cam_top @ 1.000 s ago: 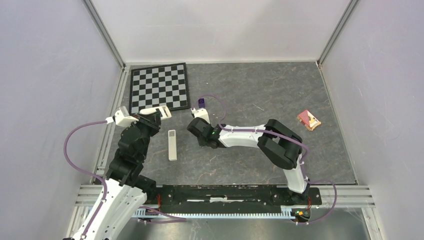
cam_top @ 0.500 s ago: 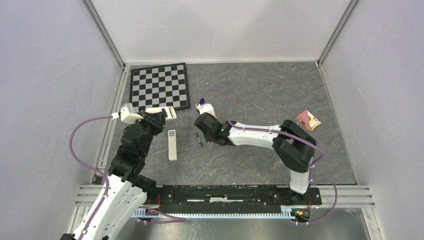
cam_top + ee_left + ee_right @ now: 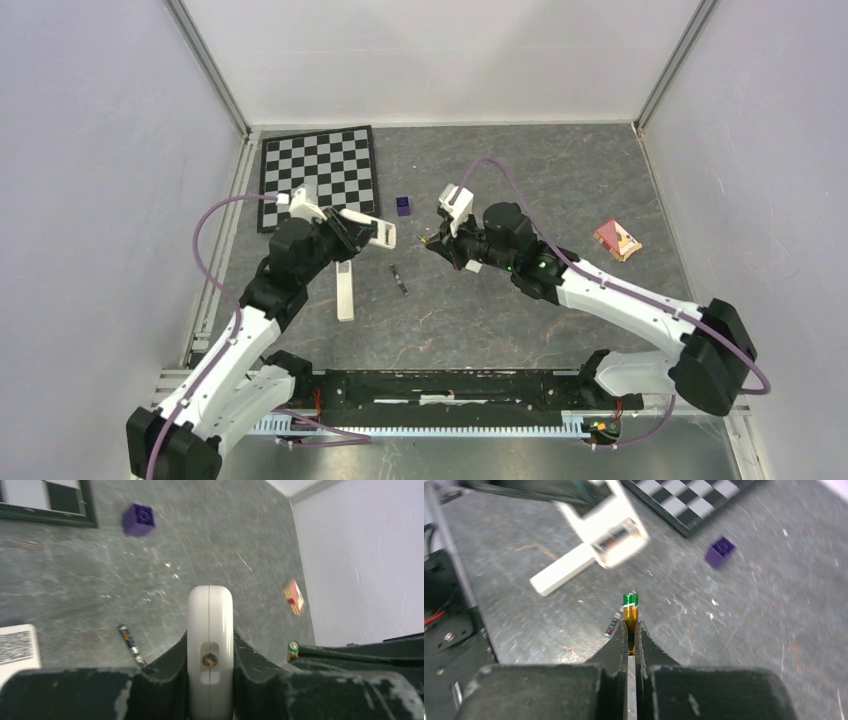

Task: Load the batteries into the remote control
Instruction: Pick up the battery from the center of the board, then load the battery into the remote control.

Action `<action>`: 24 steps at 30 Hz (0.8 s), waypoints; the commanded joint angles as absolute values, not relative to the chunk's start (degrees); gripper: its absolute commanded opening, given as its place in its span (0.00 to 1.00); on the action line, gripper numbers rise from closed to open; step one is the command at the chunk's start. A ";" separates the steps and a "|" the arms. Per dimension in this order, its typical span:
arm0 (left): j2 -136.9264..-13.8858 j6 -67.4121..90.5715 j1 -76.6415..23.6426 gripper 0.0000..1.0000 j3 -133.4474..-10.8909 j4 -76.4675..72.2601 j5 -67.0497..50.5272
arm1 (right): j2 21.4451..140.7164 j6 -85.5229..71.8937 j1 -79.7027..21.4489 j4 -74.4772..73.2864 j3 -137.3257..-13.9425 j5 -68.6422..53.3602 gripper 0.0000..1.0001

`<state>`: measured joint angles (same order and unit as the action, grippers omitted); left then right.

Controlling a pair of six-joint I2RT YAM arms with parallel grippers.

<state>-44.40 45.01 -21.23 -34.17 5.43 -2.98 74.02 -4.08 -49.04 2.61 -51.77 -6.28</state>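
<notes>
My left gripper [image 3: 347, 228] is shut on the white remote control [image 3: 368, 232], held off the table and pointing right. The remote's rounded end with a metal contact [image 3: 210, 625] sticks out between the jaws. Its open battery bay [image 3: 616, 537] faces my right gripper [image 3: 436, 240]. That gripper is shut on one of the batteries [image 3: 630, 611], gold with a green tip, a short way right of the remote's end. The green tip also shows in the left wrist view [image 3: 292, 647]. The other battery [image 3: 399, 280] lies on the table below and between the grippers [image 3: 131, 645].
A long white bar with a grey label [image 3: 345, 292] lies on the table under the left arm. A purple cube [image 3: 403, 206] sits behind the grippers, a chessboard [image 3: 318, 175] at the back left, and a red packet [image 3: 618, 240] at the right.
My right gripper closed on a battery, lifted it and swung right and back. The left arm carried the remote right, toward the middle. The second battery came into view on the table.
</notes>
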 commanded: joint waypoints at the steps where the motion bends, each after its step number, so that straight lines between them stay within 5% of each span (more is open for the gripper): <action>1: -50.50 42.91 -20.68 0.02 -40.22 1.76 -20.12 | 69.23 8.24 -48.03 8.32 -51.10 -21.72 0.00; 13: -63.75 42.22 -17.67 0.02 -49.90 6.06 -58.27 | 64.36 29.23 -47.44 7.51 -52.33 -36.77 0.00; 24: -67.38 45.50 -17.49 0.02 -49.60 9.88 -67.40 | 70.67 45.45 -46.55 -17.08 -63.39 -41.36 0.00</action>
<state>-67.26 44.23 -17.80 -48.16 9.19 -61.32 69.49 37.63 -46.74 -7.09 -60.03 -37.98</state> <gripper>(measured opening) 0.282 0.022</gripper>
